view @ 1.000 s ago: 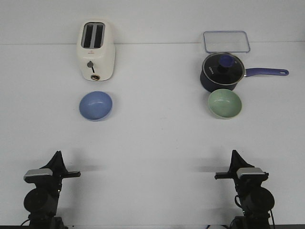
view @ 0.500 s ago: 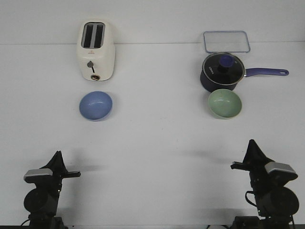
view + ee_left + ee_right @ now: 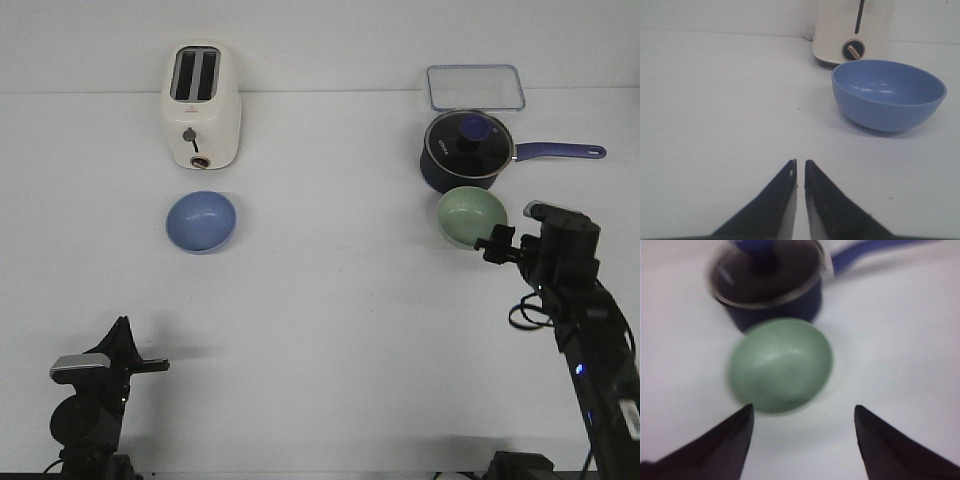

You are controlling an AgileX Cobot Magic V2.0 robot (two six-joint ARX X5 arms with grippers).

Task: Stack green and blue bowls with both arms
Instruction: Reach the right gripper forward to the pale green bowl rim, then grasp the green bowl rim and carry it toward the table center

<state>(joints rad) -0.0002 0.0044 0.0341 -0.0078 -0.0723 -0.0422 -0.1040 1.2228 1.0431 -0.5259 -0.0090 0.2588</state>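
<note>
Reaching toward the green bowl (image 3: 781, 365), the right claw (image 3: 803, 427) gapes wide, bowl just ahead between its tips; left claw (image 3: 800, 172) pinched together, blue bowl (image 3: 888, 94) well ahead.

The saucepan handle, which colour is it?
The saucepan handle is periwinkle blue, lighter than the dark navy pot; the front view shows it best.

— What sort of place is this, would you say?

— A test bench, not a real kitchen. The surface (image 3: 330, 300) is plain white, the wall behind it bare, and two black robot arms stand at its near edge.

— But the kitchen things?

— Props, set in two groups: a cream toaster (image 3: 201, 105), a navy lidded saucepan (image 3: 468, 150), a clear container lid (image 3: 475, 87), a blue bowl (image 3: 201, 221) and a green bowl (image 3: 471, 216).
</note>
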